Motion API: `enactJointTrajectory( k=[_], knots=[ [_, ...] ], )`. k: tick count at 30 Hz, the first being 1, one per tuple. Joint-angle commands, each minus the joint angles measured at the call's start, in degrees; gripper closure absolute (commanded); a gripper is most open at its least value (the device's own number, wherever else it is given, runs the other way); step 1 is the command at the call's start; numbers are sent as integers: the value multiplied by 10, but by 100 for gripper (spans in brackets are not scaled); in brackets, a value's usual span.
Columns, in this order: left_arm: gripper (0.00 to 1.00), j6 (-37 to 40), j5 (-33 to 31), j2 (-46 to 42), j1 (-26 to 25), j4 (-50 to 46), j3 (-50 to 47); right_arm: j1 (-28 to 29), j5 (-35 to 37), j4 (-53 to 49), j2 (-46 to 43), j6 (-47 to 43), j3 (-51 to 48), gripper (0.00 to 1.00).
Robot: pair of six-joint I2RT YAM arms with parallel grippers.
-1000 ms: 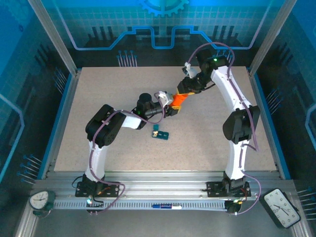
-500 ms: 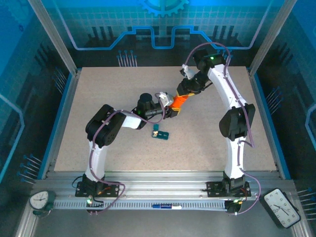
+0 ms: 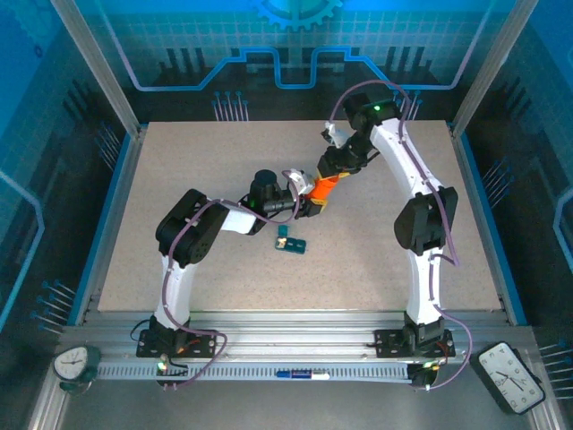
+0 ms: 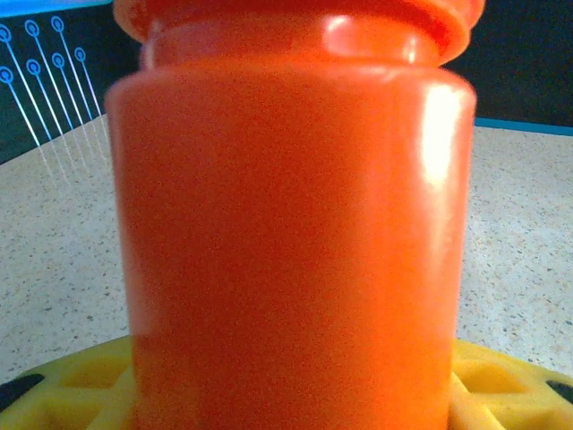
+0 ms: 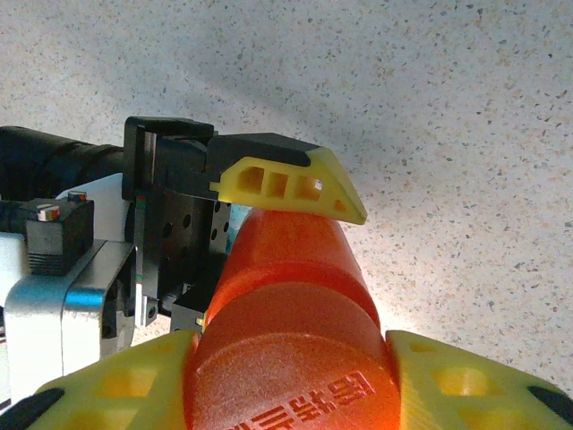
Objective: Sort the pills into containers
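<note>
With the box (image 3: 291, 242) lying on the table (image 3: 149, 219) apart from both grippers, the left gripper (image 3: 303, 199) clamps the bottle (image 3: 320, 186) by its body and the right gripper (image 3: 333, 168) clamps its cap (image 5: 286, 394), so a slipping twist could tip the bottle and scatter pills far from the box.

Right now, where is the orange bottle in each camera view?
Top external: the orange bottle sits just behind the middle of the table, tilted.
Left wrist: the bottle fills the centre, neck toward the top edge.
Right wrist: the bottle is at lower centre, its cap nearest the camera.
Shared landmark: the speckled table under it.
</note>
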Motion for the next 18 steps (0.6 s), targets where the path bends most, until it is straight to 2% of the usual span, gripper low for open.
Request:
enactJointTrajectory(
  k=[1, 9, 18],
  knots=[
    [100, -5, 30, -16, -11, 80, 22, 30, -28, 17, 22, 21, -34, 55],
    [100, -6, 22, -17, -11, 85, 21, 32, -56, 94, -14, 98, -110, 55],
    [100, -8, 17, -13, -11, 91, 18, 31, -51, 123, -37, 121, -141, 54]
  ],
)
